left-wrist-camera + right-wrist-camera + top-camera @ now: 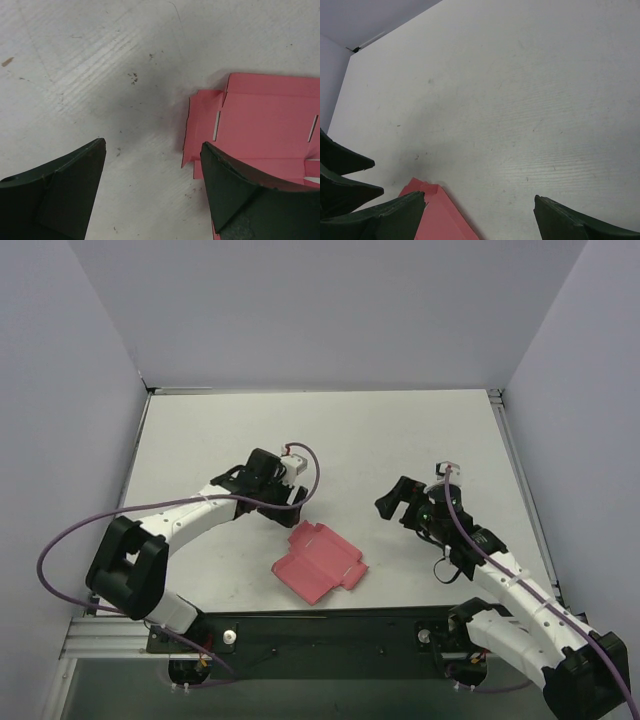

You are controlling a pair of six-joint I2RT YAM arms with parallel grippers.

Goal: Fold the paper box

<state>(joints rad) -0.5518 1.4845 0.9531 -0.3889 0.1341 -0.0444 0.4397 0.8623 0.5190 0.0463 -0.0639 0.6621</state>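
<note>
Cardstock paper box [318, 562] lies flat, pink, creased, slotted; left gripper [152, 150] and right gripper [479, 197] gape empty.

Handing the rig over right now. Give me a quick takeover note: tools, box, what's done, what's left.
Left tool: open, holding nothing, low over the table at the far-left edge of the paper box. One finger overlaps the card's corner in the left wrist view; I can't tell if it touches.
Right tool: open, holding nothing, off to the right of the box and apart from it.
Box: lies flat and unfolded on the table between the arms, towards the near edge.
Done: no folds made that I can see.
Left: all of the folding.
</note>
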